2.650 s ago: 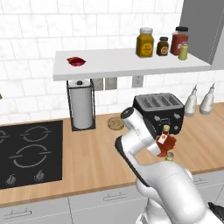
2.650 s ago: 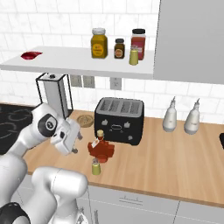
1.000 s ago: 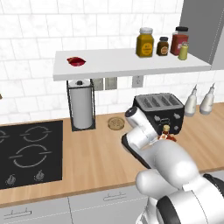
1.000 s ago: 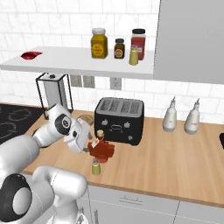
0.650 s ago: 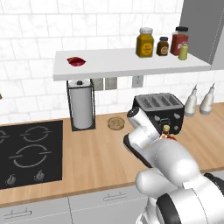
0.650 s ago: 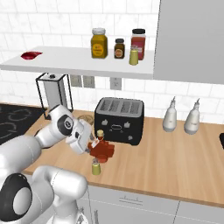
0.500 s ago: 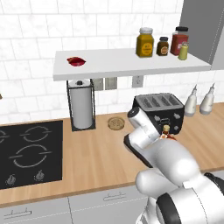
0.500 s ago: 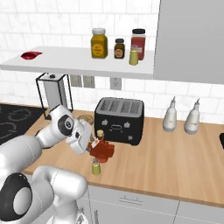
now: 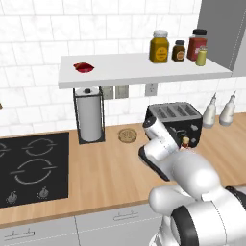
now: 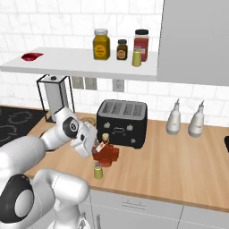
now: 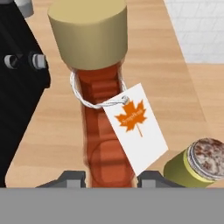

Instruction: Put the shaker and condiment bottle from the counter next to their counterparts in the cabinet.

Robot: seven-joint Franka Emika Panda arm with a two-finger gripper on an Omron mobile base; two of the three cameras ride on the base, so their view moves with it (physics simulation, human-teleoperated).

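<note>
From the left base view, the tan cap of the red-brown glassy maple-leaf bottle (image 9: 185, 142) peeks past the white arm in front of the black toaster (image 9: 175, 120) on the wooden table (image 9: 96, 178); a tiny yellow-green shaker (image 9: 201, 56) stands on the white wall shelf (image 9: 139, 72). In the right base view the tool (image 10: 97, 150) is at the bottle — another shaker (image 10: 98, 171) stands just beside it. In the hand view, both fingertips (image 11: 72, 180) press the bottle's body — clenched on it.

White tiled wall (image 9: 33, 57) running behind, wooden counter (image 9: 105, 173) stretching across, black hob (image 9: 29, 168) sitting at nine o'clock.
</note>
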